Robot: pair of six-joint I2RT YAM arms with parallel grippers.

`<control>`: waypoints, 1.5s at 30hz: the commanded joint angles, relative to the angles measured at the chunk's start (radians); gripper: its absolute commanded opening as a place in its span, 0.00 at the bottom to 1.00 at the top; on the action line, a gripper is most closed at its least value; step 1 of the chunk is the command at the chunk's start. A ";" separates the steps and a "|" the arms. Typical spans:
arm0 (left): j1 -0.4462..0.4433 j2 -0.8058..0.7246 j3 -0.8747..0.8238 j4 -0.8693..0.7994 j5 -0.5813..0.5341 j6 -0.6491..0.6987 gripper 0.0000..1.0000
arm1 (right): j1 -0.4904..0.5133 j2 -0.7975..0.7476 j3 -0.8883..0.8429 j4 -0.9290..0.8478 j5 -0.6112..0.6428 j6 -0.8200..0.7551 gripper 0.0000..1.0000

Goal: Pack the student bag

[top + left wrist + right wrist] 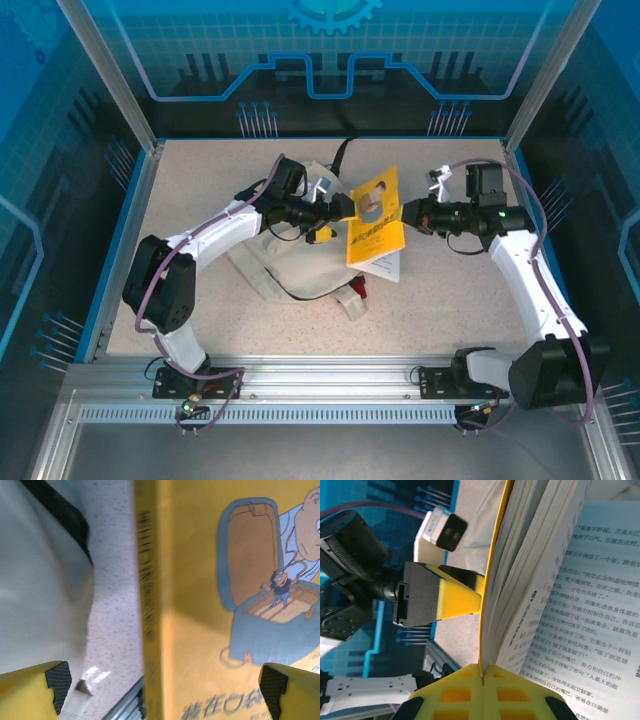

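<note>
Over the speckled beige tabletop [450,300], the soft cream fabric student bag [305,262] lies slumped at middle-left, with a black strap trailing off toward 12 o'clock. At about 2 o'clock from the bag, just beside its right side, the yellow paperback book with the cartoon cover [375,215] is held up on edge. The right gripper [408,214] is doing the carrying, from the book's 3 o'clock side. In its wrist view the yellow fingers [460,695] are pressed together on the thin yellow cover alone, which is why the white printed pages fan open and hang away to one side. At 9 o'clock of the book, the left gripper [334,218] has its black-padded yellow fingers [57,680] spread wide. One sits on either side of the spine and cover, neither pad is seen to touch, and it grips nothing. That looks like a straddle, placed to steady the book or take it by its full thickness, since a cover-only pinch lets it flop. The bag's mouth I can't make out, and nothing is holding it open. My read is that packing is at an early stage, with the book not yet in. The next move calls for closing the book and lining it up with the opening. The risk is the cover slipping or creasing.
</note>
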 commanded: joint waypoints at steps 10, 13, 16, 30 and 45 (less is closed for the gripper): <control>0.029 -0.069 -0.062 0.332 0.181 -0.233 0.99 | 0.054 0.053 0.085 0.137 -0.146 0.061 0.00; 0.040 -0.083 -0.060 0.315 0.170 -0.208 0.93 | 0.051 0.050 0.077 0.129 -0.139 0.058 0.00; 0.050 -0.089 -0.067 0.323 0.173 -0.211 0.84 | 0.049 0.054 0.072 0.126 -0.134 0.060 0.00; 0.088 -0.141 -0.085 0.316 0.139 -0.199 0.13 | 0.019 0.056 0.060 0.032 -0.012 0.055 0.15; 0.181 -0.325 -0.226 0.390 -0.199 -0.332 0.08 | 0.222 -0.108 -0.259 0.578 0.240 0.656 0.99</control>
